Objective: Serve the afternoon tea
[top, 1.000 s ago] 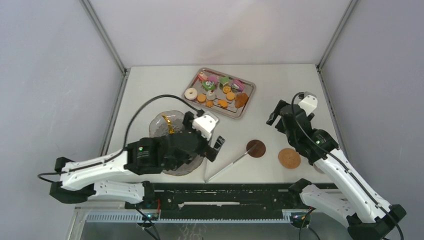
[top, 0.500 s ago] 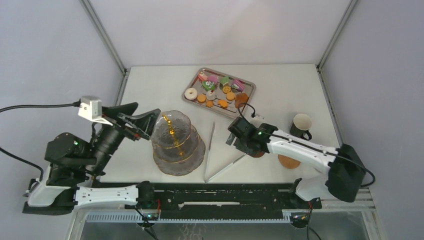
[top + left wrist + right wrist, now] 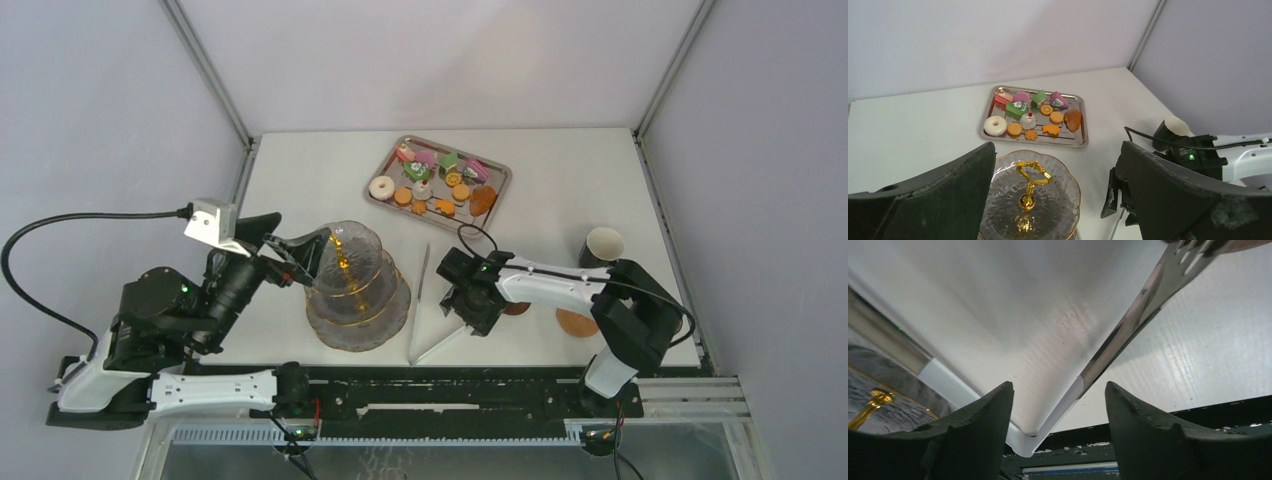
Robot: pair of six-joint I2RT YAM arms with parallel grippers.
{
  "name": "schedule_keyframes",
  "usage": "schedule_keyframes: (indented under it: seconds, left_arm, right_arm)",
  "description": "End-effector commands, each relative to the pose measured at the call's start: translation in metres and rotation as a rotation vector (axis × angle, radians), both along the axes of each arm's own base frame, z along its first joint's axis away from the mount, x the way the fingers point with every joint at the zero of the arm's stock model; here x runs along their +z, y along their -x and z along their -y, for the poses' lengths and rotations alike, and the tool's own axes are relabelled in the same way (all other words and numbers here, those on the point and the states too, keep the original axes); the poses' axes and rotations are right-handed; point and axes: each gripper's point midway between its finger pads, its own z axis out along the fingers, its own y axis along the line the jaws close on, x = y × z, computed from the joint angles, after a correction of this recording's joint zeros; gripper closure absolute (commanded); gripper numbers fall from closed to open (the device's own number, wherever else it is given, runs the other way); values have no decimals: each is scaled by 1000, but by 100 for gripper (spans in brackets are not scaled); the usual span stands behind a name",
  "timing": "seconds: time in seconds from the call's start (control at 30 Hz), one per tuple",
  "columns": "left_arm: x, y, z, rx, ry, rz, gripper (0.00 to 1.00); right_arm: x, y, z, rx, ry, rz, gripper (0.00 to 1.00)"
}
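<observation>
The three-tier glass stand (image 3: 357,290) with its gold pole stands left of centre. My left gripper (image 3: 295,250) is open and empty, raised beside the top tier; in the left wrist view the gold handle (image 3: 1030,175) lies between and beyond its open fingers (image 3: 948,195). The cakes (image 3: 418,170), orange cookies (image 3: 403,197) and white donut (image 3: 381,187) lie on the steel tray (image 3: 497,180). My right gripper (image 3: 462,305) is open, low over the metal tongs (image 3: 419,300), with one tong arm (image 3: 1128,325) between its fingers. A dark cup (image 3: 603,245) stands at the right.
A light brown coaster (image 3: 578,322) lies at the front right. A darker coaster (image 3: 517,308) is partly hidden under my right arm. The tongs lie in a V with the hinge near the front edge. The tray also shows in the left wrist view (image 3: 1083,127), behind the stand.
My right gripper has moved left from the dark coaster to over the tongs. My left gripper has moved closer to the stand's top. The cup now stands at the right.
</observation>
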Motion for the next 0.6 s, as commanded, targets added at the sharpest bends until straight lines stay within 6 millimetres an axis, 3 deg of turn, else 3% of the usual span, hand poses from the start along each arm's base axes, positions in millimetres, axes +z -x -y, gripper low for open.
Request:
schedule_keyframes:
  seconds: [0.0,0.2,0.37,0.4,0.57]
  left_arm:
    - [-10,-1,15,-25,-82,6,0]
    - [-14,-2,11,-9,-61,10,0]
    - [-17,0,8,-13,-41,5,0]
    - [-17,0,6,-13,-35,4,0]
    - [-12,3,-4,-16,29,4,0]
  right_arm:
    - [1,8,-28,0,-93,-73,27]
    - [-3,8,-32,-1,-98,-76,51]
    - [4,6,-29,3,-93,-43,83]
    - [7,4,-27,7,-87,-25,90]
    - [44,-9,-21,66,-57,124,100]
